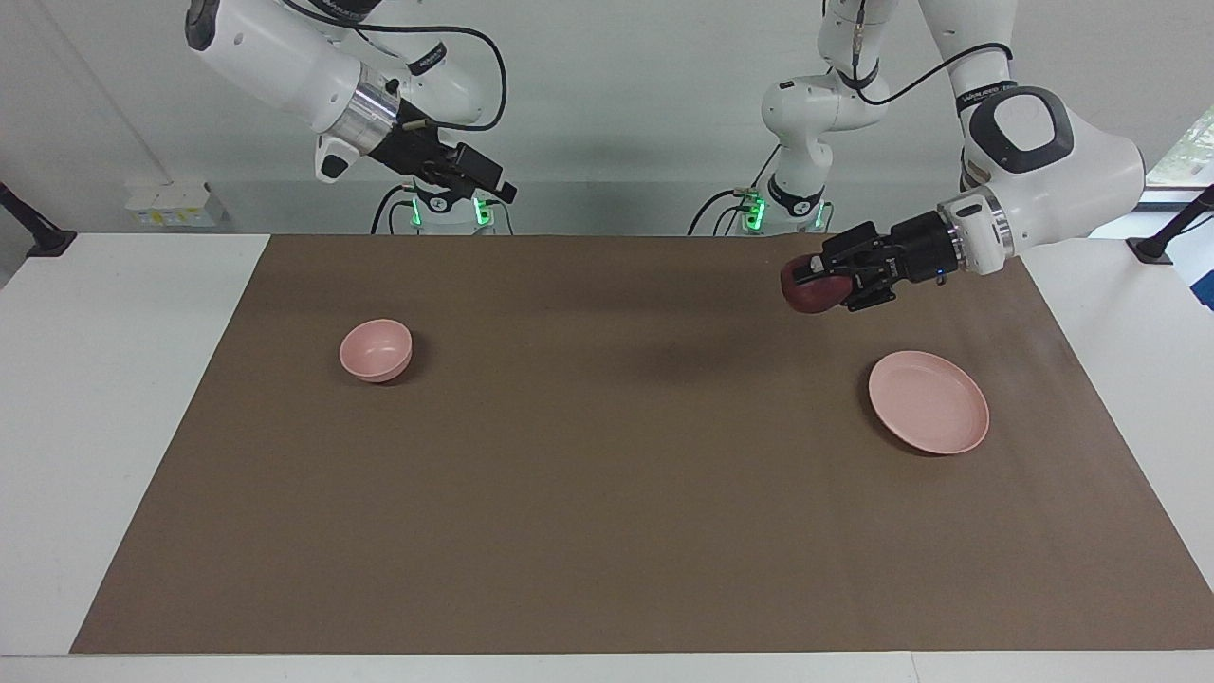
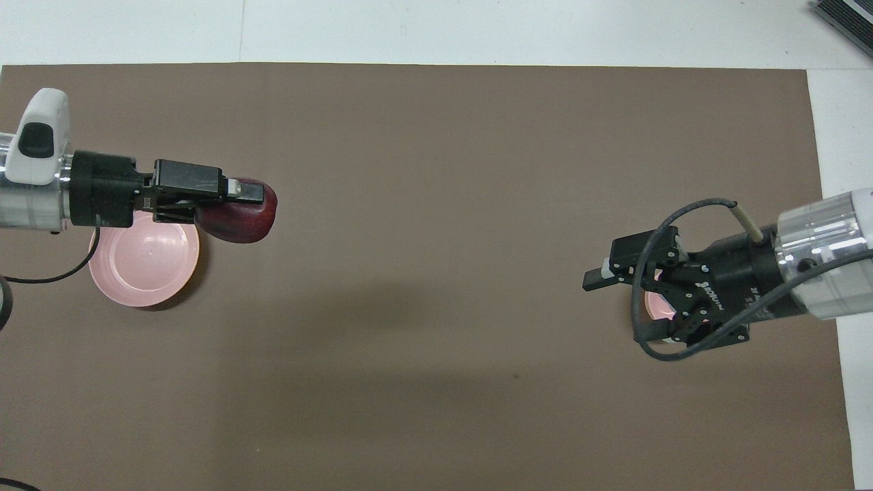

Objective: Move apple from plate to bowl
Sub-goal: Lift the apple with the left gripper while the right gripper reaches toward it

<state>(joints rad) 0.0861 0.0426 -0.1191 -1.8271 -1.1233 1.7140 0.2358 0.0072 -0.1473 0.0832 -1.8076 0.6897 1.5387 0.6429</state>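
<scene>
apple: small round dark red apple [image 1: 809, 289], pinched between my left gripper [image 1: 821, 282] fingers, up in the air, off the plate
left gripper: clamped on the apple, wrist near level, over bare brown mat [image 1: 607, 531] just beside the plate rim on the side toward the table middle
plate: flat round pale pink plate [image 1: 929, 401], nothing on it, at my left arm's end
bowl: small deep pale pink bowl [image 1: 377, 349], nothing in it, at my right arm's end, well apart from the apple
key relation: bowl lies straight across the table from my left gripper, along the table's long axis; whole middle of the mat is between them
nearer arm: right gripper [image 1: 482, 178] hangs high over the bowl area, waiting; its fingers are spread
apple look: glossy, dark maroon, roundish; yellow patch not visible here
step: carry phase, judged about halfway; drop not yet done
risk: long reach for my left arm, right gripper may be in the way over the bowl
</scene>
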